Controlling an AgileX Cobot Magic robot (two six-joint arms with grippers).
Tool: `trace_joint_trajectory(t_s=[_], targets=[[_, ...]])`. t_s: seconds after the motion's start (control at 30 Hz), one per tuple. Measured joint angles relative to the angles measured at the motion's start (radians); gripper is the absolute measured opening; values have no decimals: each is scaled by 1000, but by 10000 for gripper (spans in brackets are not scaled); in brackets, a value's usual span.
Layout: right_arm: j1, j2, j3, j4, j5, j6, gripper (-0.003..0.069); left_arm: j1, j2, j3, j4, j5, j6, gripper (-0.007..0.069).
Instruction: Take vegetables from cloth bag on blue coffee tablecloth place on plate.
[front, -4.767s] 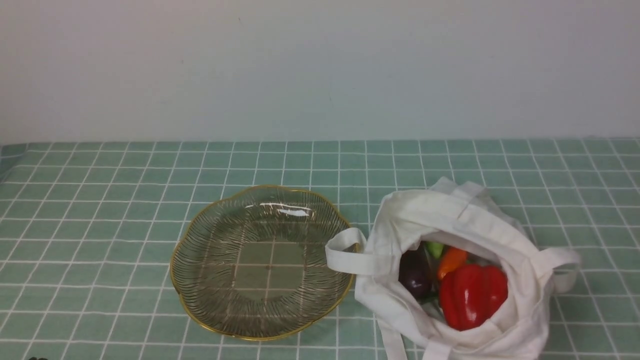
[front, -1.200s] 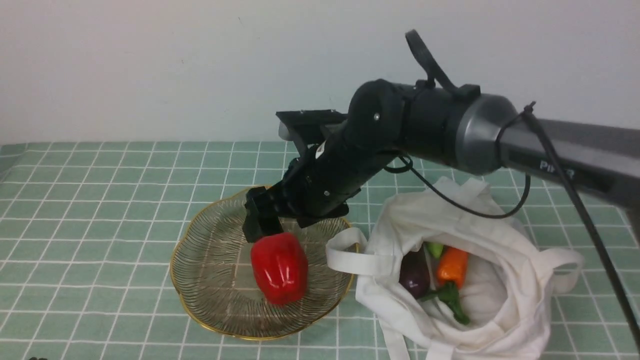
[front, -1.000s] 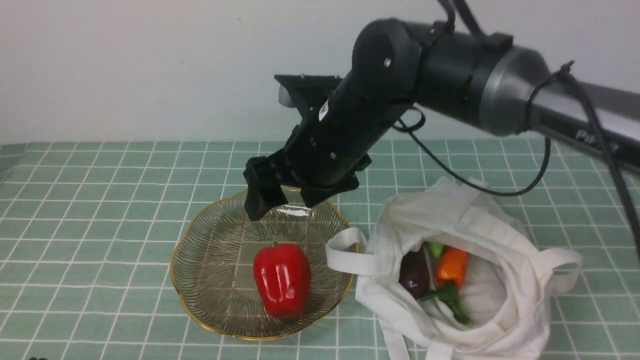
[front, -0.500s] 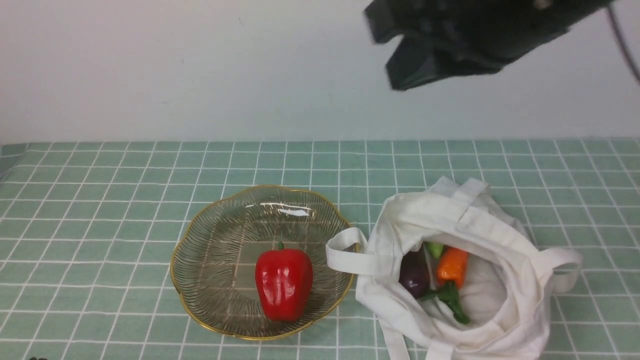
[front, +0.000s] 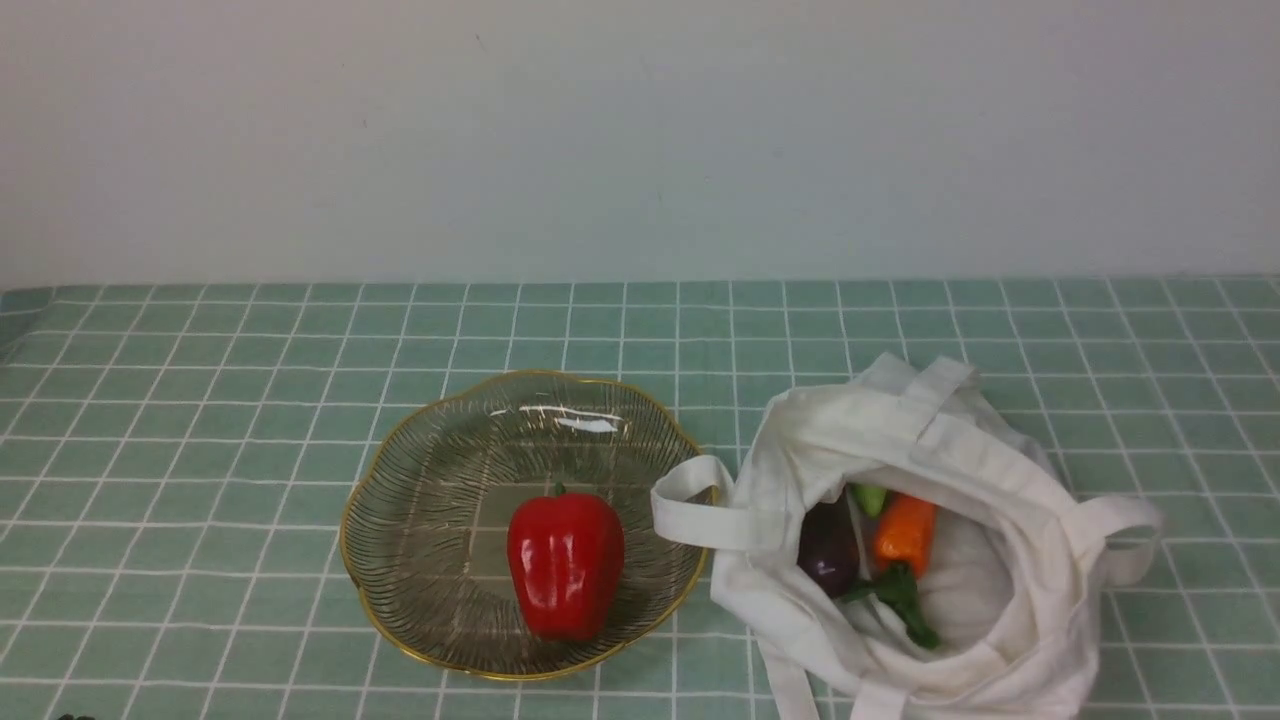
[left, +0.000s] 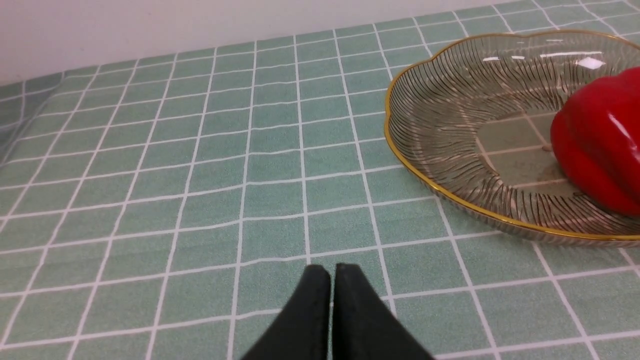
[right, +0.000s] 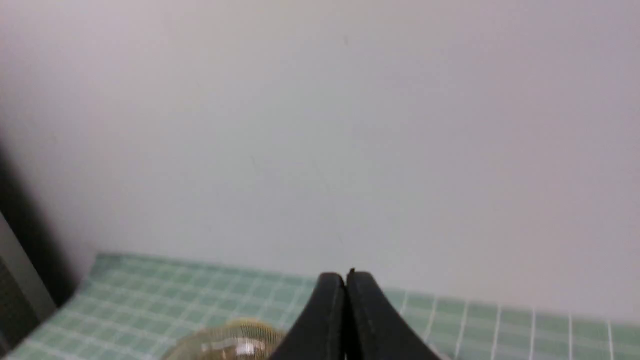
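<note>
The red bell pepper lies in the glass plate on the teal checked tablecloth. It also shows in the left wrist view. The white cloth bag stands open to the plate's right, one strap touching the plate's rim. Inside it are the purple eggplant, the orange pepper and a small green piece. Neither arm shows in the front view. My left gripper is shut and empty, low over the cloth left of the plate. My right gripper is shut and empty, raised, facing the wall.
A pale wall runs along the far edge of the table. The cloth's left edge drops off at the far left. A dark upright edge stands at the side of the right wrist view.
My right arm let go of the red pepper in the plate, rose up and right, and left the front view. The pepper settled in the plate.
</note>
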Motion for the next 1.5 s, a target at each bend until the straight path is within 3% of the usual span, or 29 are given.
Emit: trace_joint_trajectory(t_s=[0.17, 0.37, 0.8, 0.87, 1.07, 1.23, 1.33, 1.5], targets=[[0, -280, 233, -16, -63, 18, -13, 0, 0, 0, 0, 0, 0, -8], [0, -254, 371, 11, -24, 41, -13, 0, -2, 0, -3, 0, 0, -8], [0, -236, 412, 28, -79, 33, -11, 0, -2, 0, -4, 0, 0, -8], [0, -236, 412, 69, -120, -5, -11, 0, -2, 0, -4, 0, 0, -8], [0, -236, 413, 326, -228, -312, -11, 0, -2, 0, -4, 0, 0, -8], [-4, -238, 417, 397, -274, -410, -11, 0, -2, 0, -4, 0, 0, -8], [-89, -258, 456, 395, -314, -420, -11, 0, -2, 0, -4, 0, 0, -8], [-368, -266, 574, 385, -374, -420, -11, 0, -2, 0, -4, 0, 0, -8]])
